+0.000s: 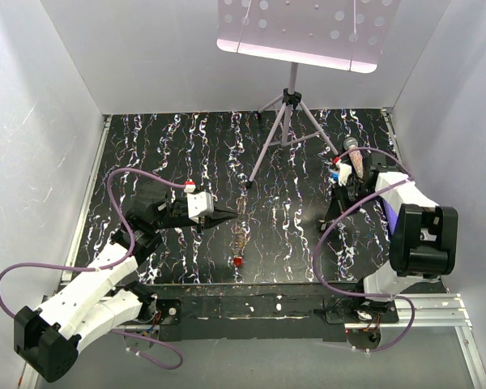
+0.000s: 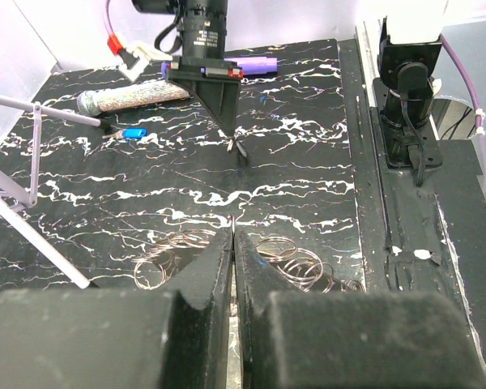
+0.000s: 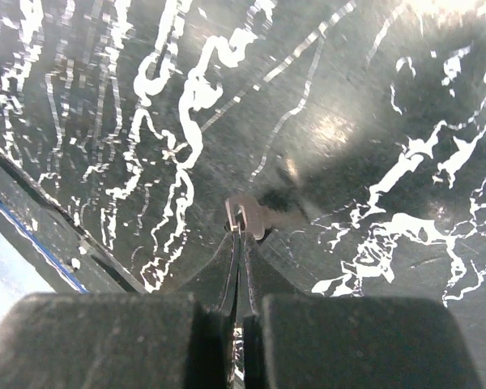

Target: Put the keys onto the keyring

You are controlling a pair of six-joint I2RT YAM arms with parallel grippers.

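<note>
My right gripper (image 3: 241, 231) is fully closed, its two black fingertips pinching the head of a small silver key (image 3: 247, 215). The key is thin, flat and plain grey metal, with a small hole in the rounded head. It sits at the right side of the table (image 1: 170, 146), right down at the black, white-veined surface; I cannot tell whether it touches it.

My left gripper (image 2: 233, 239) is also closed, fingertips pressed together near the middle of the table. The keyring (image 2: 296, 261) shows just beyond those tips as a cluster of thin grey-brown wire coils, overlapping loops spreading to either side of the fingers. I cannot tell whether the fingers actually have hold of it. From overhead it reads as a thin strand running toward the near edge, ending in a small red piece (image 1: 238, 261).

Farther out, a key with a blue plastic head (image 2: 134, 134) lies flat at the far right of the table, just beside a glittery microphone (image 1: 352, 158). A tripod stand (image 1: 287, 113) stands at the far middle, its legs splayed on the table.
</note>
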